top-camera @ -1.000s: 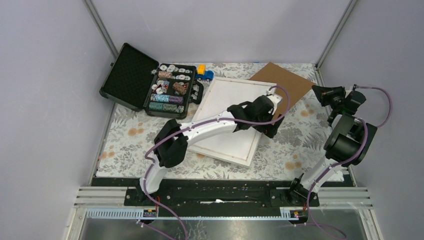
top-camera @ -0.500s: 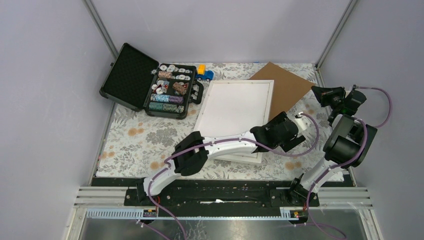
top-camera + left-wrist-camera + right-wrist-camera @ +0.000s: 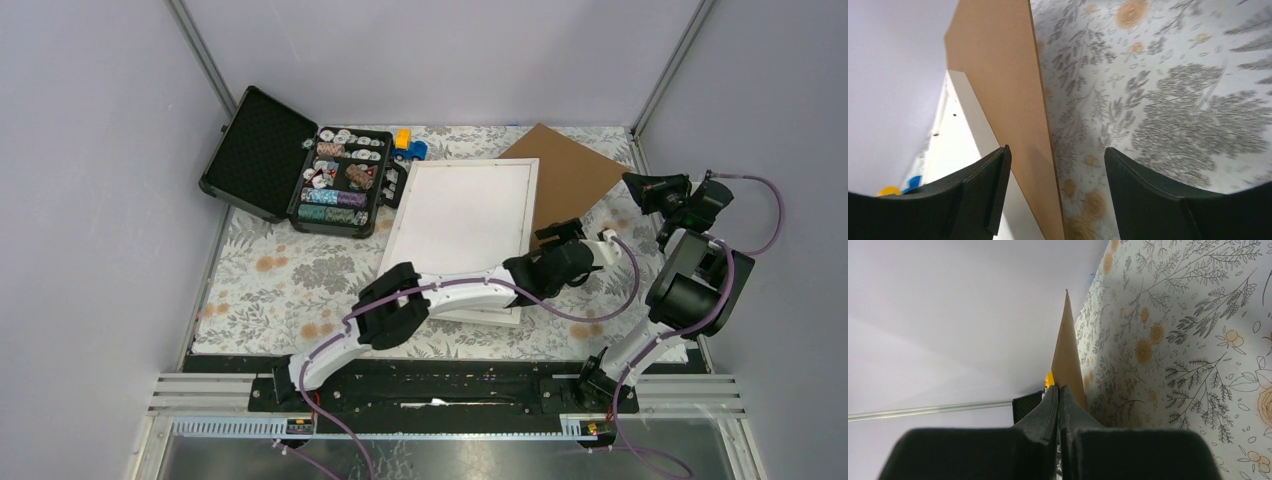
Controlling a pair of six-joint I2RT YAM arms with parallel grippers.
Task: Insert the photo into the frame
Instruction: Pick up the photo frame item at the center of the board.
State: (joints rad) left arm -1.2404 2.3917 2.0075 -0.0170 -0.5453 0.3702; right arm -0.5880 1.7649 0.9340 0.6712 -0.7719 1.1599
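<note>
The frame (image 3: 465, 215) lay mid-picture on the counter (image 3: 270, 275); no photo showed. The left pincer (image 3: 1057, 160), released, straddled an edge of the board (image 3: 993, 70). The right pincer (image 3: 1058, 395) was clenched on the board's corner. The left might slip off that thin edge and nudge the frame.

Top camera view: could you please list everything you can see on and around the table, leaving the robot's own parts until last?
frame: one, white, lying flat in the middle of the table
backing board: one, brown, far right corner, against the frame's right side
case: one, black, open, far left
poker chips: many, mixed colours, in the case's tray
toy truck: one, blue and yellow, far edge between case and frame
tablecloth: one, grey floral with orange blooms, covering the table
left gripper: one, black, open, at the backing board's edge
right gripper: one, black, shut, at the table's right edge
</note>
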